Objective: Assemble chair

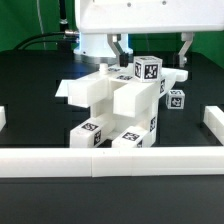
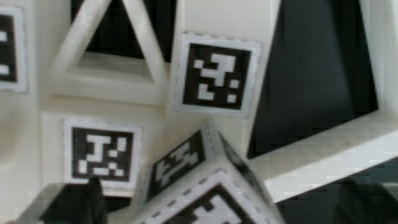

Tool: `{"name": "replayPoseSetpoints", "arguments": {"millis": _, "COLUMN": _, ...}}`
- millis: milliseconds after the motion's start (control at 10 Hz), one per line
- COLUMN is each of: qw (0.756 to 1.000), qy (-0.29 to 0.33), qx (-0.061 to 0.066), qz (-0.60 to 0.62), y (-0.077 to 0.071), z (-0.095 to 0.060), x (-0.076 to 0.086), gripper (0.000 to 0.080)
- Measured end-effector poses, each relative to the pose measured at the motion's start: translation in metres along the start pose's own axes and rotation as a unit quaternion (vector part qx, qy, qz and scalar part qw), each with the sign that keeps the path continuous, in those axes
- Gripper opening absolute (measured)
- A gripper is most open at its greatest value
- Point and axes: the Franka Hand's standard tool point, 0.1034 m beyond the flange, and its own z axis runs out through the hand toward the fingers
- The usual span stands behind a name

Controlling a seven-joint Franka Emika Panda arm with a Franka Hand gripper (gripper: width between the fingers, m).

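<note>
The half-built chair (image 1: pixel 120 105) sits just behind the front rail. The fingers (image 1: pixel 119 45) hang spread wide above it, grasping nothing.

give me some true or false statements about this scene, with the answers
1. The chair parts are white and carry black-and-white square tags. True.
2. The chair parts lie outside the border rail. False: they sit inside it, on the table.
3. The table is black. True.
4. The gripper has its fingers pressed together. False: they stand well apart above the parts.
</note>
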Motion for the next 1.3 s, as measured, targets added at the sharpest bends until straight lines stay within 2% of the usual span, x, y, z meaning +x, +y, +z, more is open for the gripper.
{"name": "replayPoseSetpoints", "arguments": {"millis": 300, "qw": 0.986, "qy": 0.004, "qx": -0.008, "qz": -0.169, "y": 0.003, "z": 0.003, "x": -0.004, "gripper": 0.0649}}
{"name": "replayPoseSetpoints", "arguments": {"millis": 500, "qw": 0.972, "qy": 0.003, "qx": -0.010, "qz": -0.235, "y": 0.010, "z": 0.005, "x": -0.005, "gripper": 0.0649}}
{"name": "replayPoseSetpoints", "arguments": {"millis": 700, "qw": 0.971, "qy": 0.003, "qx": -0.010, "qz": -0.239, "y": 0.011, "z": 0.005, "x": -0.004, "gripper": 0.0621}}
{"name": "replayPoseSetpoints", "arguments": {"millis": 900, "qw": 0.971, "qy": 0.003, "qx": -0.010, "qz": -0.239, "y": 0.011, "z": 0.005, "x": -0.005, "gripper": 0.0283}}
{"name": "replayPoseSetpoints", "arguments": {"millis": 1300, "qw": 0.985, "qy": 0.002, "qx": -0.009, "qz": -0.170, "y": 0.012, "z": 0.005, "x": -0.005, "gripper": 0.0284}}
